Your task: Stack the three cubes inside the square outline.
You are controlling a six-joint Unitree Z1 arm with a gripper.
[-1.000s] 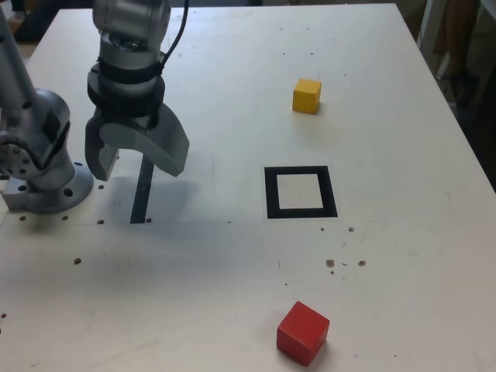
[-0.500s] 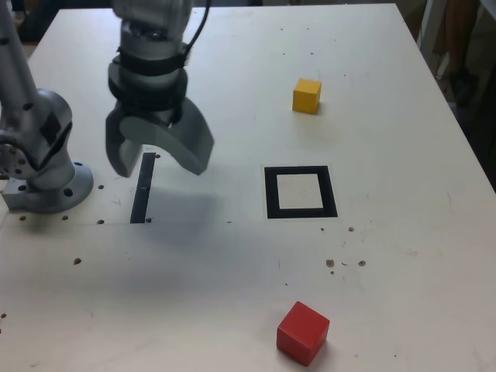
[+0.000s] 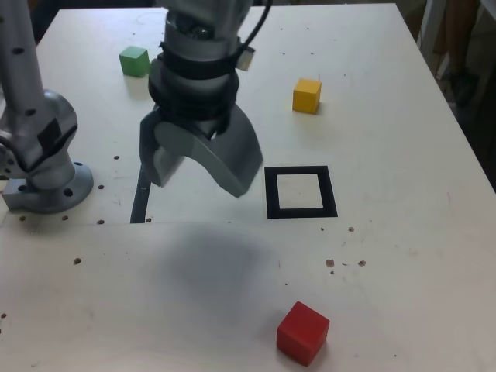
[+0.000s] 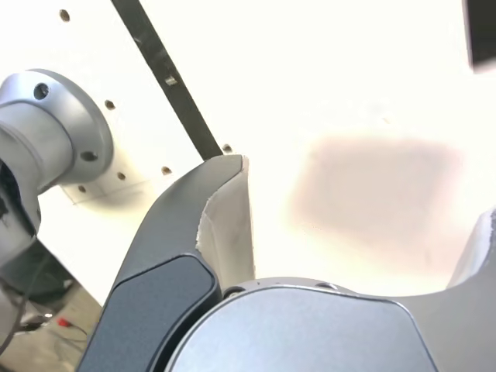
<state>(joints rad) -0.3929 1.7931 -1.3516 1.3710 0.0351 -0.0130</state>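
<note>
On the white table (image 3: 403,256), three small cubes are seen well apart. The green cube (image 3: 134,61) is at the far side, the yellow cube (image 3: 307,95) is beyond the square outline (image 3: 300,191), and the red cube (image 3: 302,332) is nearest. The thick black outline has nothing inside. The gripper (image 3: 200,177) is held above the table, spread wide and gripping nothing.

I am looking at what reads as a robotics lab test bench. A grey metal arm base (image 3: 43,167) is sitting bolted onto a plain white tabletop (image 3: 387,256) dotted with small drilled holes, and a thick black square frame marking (image 3: 300,192) and a thin black tape strip (image 3: 139,203) are lying flat on that bare work surface.
</note>
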